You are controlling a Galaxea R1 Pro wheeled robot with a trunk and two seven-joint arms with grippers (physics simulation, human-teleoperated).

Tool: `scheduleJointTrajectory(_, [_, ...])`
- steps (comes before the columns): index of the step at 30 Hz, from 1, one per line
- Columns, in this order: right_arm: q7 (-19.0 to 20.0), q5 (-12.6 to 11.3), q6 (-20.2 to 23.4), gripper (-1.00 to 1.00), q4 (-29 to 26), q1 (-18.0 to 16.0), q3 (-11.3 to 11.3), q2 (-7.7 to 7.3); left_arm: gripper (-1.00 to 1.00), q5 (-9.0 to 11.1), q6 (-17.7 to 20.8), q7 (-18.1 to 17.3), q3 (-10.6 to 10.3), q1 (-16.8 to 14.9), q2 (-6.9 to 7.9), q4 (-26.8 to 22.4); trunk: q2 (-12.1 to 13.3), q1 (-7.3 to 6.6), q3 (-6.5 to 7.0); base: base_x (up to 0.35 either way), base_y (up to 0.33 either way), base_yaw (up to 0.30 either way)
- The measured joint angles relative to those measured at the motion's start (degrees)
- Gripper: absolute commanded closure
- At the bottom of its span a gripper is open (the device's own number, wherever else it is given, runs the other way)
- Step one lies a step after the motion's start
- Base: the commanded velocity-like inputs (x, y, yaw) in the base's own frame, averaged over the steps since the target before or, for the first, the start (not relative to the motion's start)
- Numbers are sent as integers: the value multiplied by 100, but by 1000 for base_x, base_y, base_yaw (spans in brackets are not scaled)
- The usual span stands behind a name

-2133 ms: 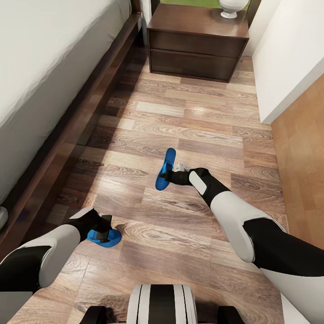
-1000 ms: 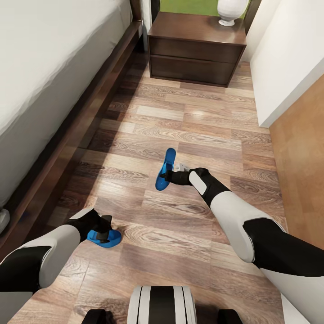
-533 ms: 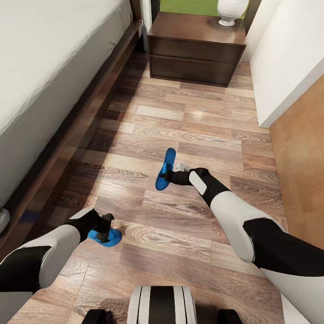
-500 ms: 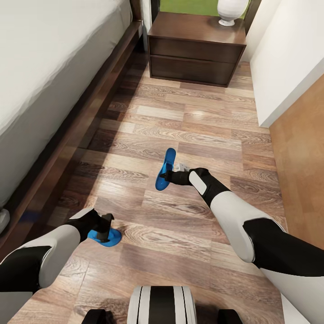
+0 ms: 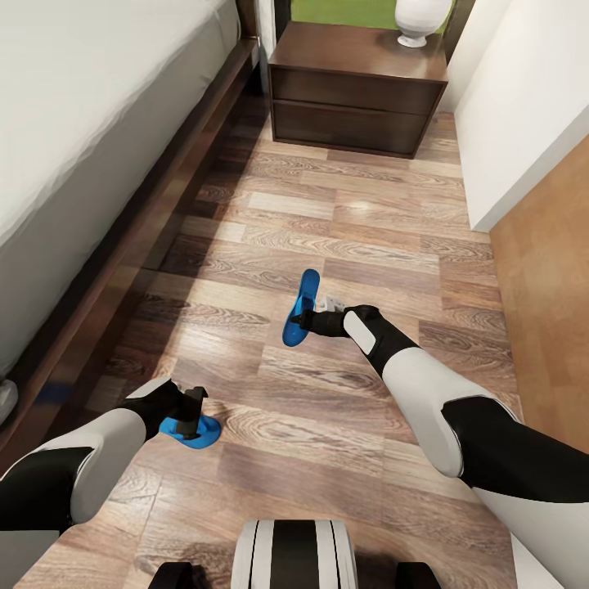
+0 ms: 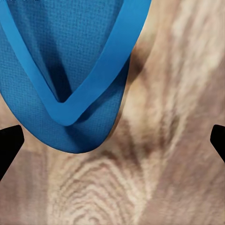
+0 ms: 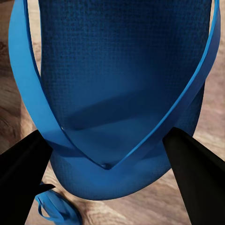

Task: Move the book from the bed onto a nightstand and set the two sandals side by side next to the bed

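Wood-plank floor [image 5: 343,221] carries two blue sandals [image 5: 299,309], the nightstand [image 5: 358,78] and bed [image 5: 98,123]

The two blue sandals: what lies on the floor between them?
In the head view, only bare wood-plank floor lies between the sandal at the left gripper and the sandal at the right gripper.

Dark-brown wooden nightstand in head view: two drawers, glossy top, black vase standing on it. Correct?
Not quite. The vase on the dark-brown wooden nightstand is white, not black, as the head view shows. The two drawers and the glossy top are right.
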Motion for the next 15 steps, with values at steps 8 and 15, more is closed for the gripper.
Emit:
scheduleJointTrajectory(8, [0,-1,0,100,0,0,0,0,-100,-3,2,-2,0,0,0,0,0,0,0,0,0,0])
scheduleJointTrajectory(15, [0,-1,3,100,0,0,-1,0,-100,-5,5,-8,0,0,0,0,0,0,0,0,0,0])
